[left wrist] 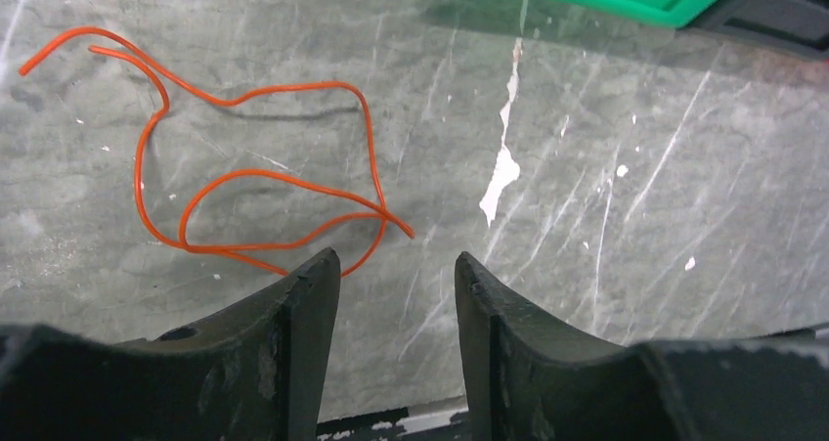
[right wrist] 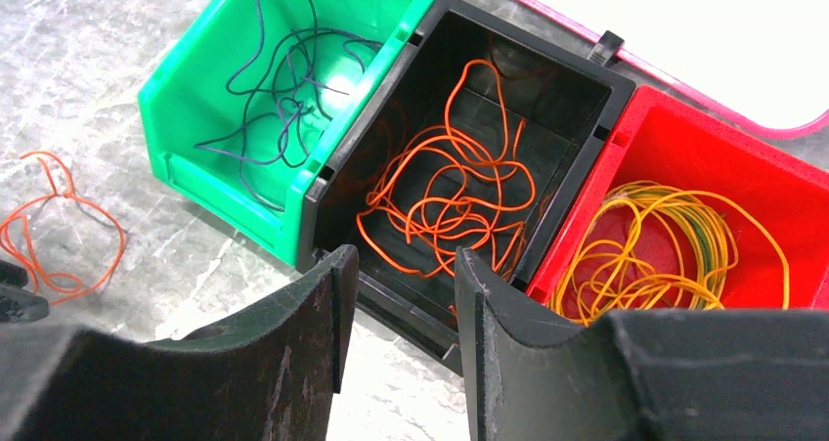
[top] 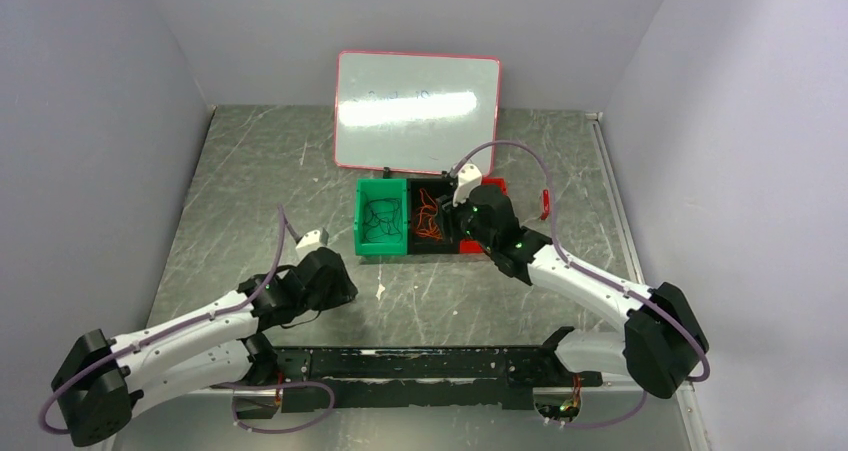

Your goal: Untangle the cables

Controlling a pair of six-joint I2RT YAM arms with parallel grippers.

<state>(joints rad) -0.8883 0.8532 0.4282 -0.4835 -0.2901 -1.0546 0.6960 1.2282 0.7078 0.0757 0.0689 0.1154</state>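
Note:
One loose orange-red cable lies in loops on the table, just ahead and left of my open, empty left gripper. It also shows at the left edge of the right wrist view. My right gripper is open and empty, hovering over the near edge of the black bin. That bin holds tangled orange cables. The green bin holds black cables. The red bin holds yellow cables.
The three bins stand side by side at mid-table: green, black, red. A whiteboard leans behind them. A small red piece lies right of the bins. A black rail runs along the near edge.

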